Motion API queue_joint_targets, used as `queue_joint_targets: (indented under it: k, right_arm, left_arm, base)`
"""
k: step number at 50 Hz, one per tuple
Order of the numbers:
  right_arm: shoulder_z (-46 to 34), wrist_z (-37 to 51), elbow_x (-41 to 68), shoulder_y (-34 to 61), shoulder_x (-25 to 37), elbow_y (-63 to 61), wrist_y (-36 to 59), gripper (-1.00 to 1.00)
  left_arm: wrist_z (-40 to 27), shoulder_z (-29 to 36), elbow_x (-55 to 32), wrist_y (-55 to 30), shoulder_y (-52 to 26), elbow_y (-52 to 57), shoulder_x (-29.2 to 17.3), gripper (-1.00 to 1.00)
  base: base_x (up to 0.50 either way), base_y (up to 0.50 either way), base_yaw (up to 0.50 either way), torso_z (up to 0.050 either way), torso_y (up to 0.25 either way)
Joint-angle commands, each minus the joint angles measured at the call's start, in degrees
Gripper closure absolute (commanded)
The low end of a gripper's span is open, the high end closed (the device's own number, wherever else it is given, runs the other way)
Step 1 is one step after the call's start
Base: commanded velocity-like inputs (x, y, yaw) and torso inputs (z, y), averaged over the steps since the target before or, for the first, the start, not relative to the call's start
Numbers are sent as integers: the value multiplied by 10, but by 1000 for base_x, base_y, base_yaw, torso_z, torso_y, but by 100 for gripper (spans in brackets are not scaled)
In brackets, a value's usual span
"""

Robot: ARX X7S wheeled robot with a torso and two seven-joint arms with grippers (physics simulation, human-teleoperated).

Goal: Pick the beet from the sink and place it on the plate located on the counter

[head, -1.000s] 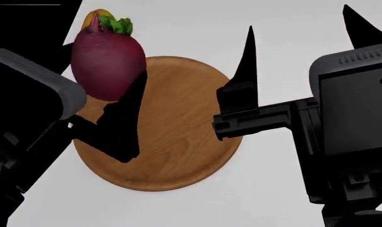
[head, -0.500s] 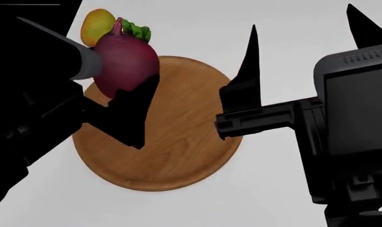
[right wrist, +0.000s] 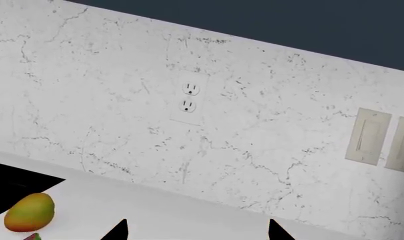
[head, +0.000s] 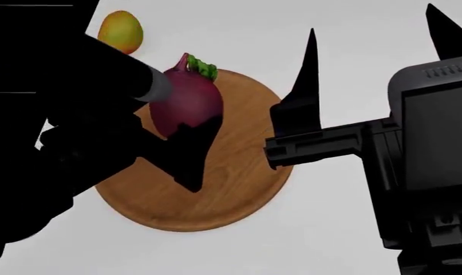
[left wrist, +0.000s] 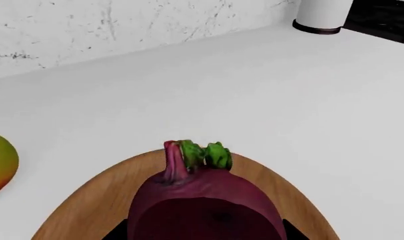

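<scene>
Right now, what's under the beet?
The wooden plate lies below the beet, which the left gripper holds. The gripper covers the beet's underside, so contact with the plate cannot be seen.

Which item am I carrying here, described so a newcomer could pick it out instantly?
Start at the round wooden plate on the white counter. Over its far left part, the left gripper holds the beet. It is dark purple-red with a green leaf tuft, unlike the smaller yellow-orange mango lying on the counter beyond the plate.
</scene>
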Motion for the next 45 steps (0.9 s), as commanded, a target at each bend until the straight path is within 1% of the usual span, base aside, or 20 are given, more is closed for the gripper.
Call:
queue_joint_targets:
  k: [1, 22, 23, 36, 45]
  right_arm:
    - [-1, 0, -1, -3, 2, 3, -6, -100]
    - [-2, 6, 5, -5, 5, 6, -10, -100]
    - [-2, 6, 5, -5, 6, 6, -11, -100]
    - [1, 8, 10, -5, 7, 5, -10, -100]
    - [-2, 12, 12, -6, 8, 5, -11, -100]
  left_arm:
    - [2, 25, 10, 23, 10, -38, -1, 100]
    - [-17, 26, -4, 16, 16, -44, -4, 100]
    - [-19, 23, -5, 15, 16, -43, -3, -100]
    - [-36, 10, -22, 1, 11, -18, -3, -100]
    - [-71, -23, -49, -57, -8, 57, 4, -100]
  base:
    - [0, 0, 0, 0, 0]
    - [0, 0, 0, 0, 0]
    - [0, 0, 3, 0, 0]
    - [0, 0, 0, 0, 0]
    - [0, 0, 0, 0, 0]
